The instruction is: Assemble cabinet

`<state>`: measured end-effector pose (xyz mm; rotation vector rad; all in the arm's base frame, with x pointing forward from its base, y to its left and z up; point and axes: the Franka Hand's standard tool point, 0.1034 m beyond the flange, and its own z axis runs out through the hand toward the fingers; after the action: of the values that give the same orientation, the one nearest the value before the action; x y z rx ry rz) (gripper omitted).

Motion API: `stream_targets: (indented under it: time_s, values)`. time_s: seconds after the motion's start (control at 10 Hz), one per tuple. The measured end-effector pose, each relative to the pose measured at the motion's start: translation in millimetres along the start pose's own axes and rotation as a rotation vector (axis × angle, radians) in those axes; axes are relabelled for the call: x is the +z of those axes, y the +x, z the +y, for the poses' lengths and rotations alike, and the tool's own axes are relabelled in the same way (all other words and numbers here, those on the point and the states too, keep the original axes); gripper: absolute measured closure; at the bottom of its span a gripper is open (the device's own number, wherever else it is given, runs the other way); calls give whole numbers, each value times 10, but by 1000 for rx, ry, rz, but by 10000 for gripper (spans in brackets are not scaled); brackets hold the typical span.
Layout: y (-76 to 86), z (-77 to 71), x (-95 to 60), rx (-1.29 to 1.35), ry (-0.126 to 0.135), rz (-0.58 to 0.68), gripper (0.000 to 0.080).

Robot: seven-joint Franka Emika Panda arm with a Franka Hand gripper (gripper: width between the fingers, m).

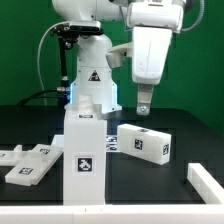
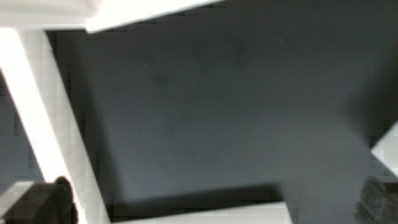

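The cabinet lies in separate white tagged pieces on the black table. A tall upright box piece stands at the front centre. A lower box piece lies to the exterior view's right of it. Flat panels lie at the exterior view's left, and another piece shows at the right edge. My gripper hangs in the air above the lower box piece, touching nothing. In the wrist view my gripper is open, its dark fingertips far apart over dark table and a white surface.
The white robot base with a triangle sticker stands behind the tall piece. A small tagged white strip lies between the base and the lower box piece. White edges of pieces cross the wrist view.
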<state>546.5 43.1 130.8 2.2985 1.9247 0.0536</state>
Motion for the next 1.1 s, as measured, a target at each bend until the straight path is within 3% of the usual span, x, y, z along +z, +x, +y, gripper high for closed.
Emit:
stream_targets:
  time_s: [0.1, 0.5, 0.9, 1.0, 1.1]
  values:
    - [23, 44, -4, -86, -38, 2, 3]
    - [-11, 24, 26, -208, -35, -2, 3]
    - [-316, -163, 260, -175, -24, -18, 3]
    - [-291, -161, 234, -131, -2, -38, 3]
    - [-171, -187, 226, -134, -13, -74, 3]
